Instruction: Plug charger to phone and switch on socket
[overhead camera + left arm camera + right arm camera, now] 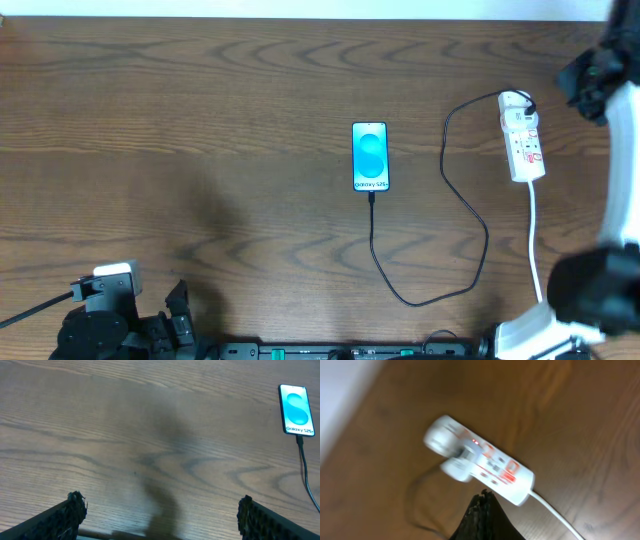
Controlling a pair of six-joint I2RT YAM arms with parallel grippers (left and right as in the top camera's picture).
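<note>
The phone (pixel 370 156) lies mid-table with its screen lit light blue; it also shows in the left wrist view (pixel 297 403). The thin black charger cable (pixel 470 200) runs from the phone's near end, loops right and goes up to a white adapter on the socket. The socket (pixel 522 136) is a white power strip at the right; in the right wrist view (pixel 480 465) a small red light glows on it. My right gripper (pixel 484 496) is shut and empty, moving fast to the right of the strip. My left gripper (pixel 159 510) is open and empty over bare wood at the near left.
The strip's white cord (pixel 535 235) runs toward the near edge beside the right arm's base (pixel 560 310). The left gripper is at the near left corner. The table top is dark wood.
</note>
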